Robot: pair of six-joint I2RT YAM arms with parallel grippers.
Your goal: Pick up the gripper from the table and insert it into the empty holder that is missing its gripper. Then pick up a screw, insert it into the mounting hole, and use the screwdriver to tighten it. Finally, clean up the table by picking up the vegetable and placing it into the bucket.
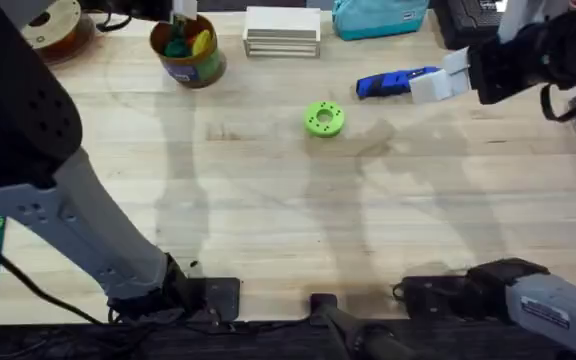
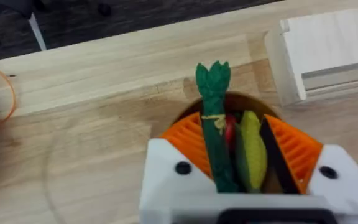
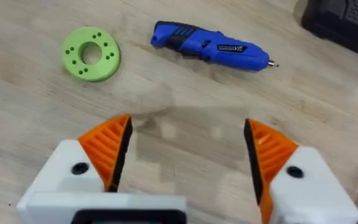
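Note:
The dark-green vegetable [image 2: 214, 106] stands upright inside the yellow-orange bucket [image 1: 194, 68] at the table's far left, next to a yellow toy piece [image 2: 252, 152]. My left gripper [image 2: 232, 152] hangs open right over the bucket, its orange pads on either side of the vegetable, which is close to one pad. The blue screwdriver [image 1: 396, 82] lies on the table at the far right. My right gripper [image 3: 185, 155] is open above bare wood just beside it. Both of its white holders carry orange ribbed pads [image 3: 107, 146]. The screw is out of view.
A round lime-green disc [image 1: 324, 118] lies near the table's middle. A white stack of boxes [image 1: 282, 32] and a teal bag [image 1: 378, 18] sit along the far edge, and a brown spool [image 1: 56, 25] is at the far left corner.

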